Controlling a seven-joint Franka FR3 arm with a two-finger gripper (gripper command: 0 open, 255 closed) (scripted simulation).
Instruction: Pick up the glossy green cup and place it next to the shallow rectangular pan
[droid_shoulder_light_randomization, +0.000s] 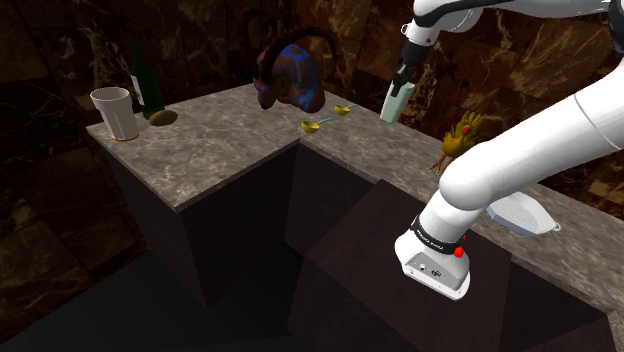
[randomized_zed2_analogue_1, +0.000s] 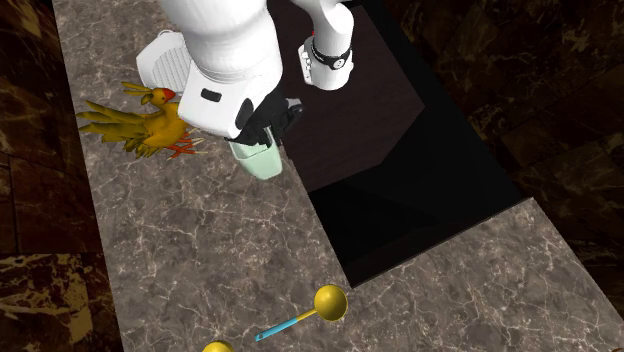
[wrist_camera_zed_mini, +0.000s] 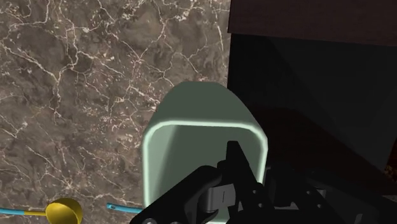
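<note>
A pale green glossy cup (droid_shoulder_light_randomization: 391, 102) hangs in the air above the marbled counter (droid_shoulder_light_randomization: 210, 150), tilted slightly. My black gripper (droid_shoulder_light_randomization: 404, 72) is shut on its rim. In the wrist view the gripper (wrist_camera_zed_mini: 245, 170) clasps the cup (wrist_camera_zed_mini: 191, 121) with one finger inside the wall and the other outside. From the second exterior view the cup (randomized_zed2_analogue_1: 257, 158) sits under the hand (randomized_zed2_analogue_1: 270, 120), over the counter edge beside the dark recess. The shallow white pan (droid_shoulder_light_randomization: 520, 213) lies on the counter near the arm's base, and part of the pan (randomized_zed2_analogue_1: 163, 58) shows behind the arm.
A yellow bird figure (droid_shoulder_light_randomization: 460, 138) stands between the cup and the pan. Yellow spoons with blue handles (droid_shoulder_light_randomization: 318, 124) lie on the counter. A white cup (droid_shoulder_light_randomization: 116, 112), a dark bottle (droid_shoulder_light_randomization: 146, 85) and a blue-red object (droid_shoulder_light_randomization: 290, 75) stand farther off. A deep dark recess (droid_shoulder_light_randomization: 340, 240) cuts into the counter.
</note>
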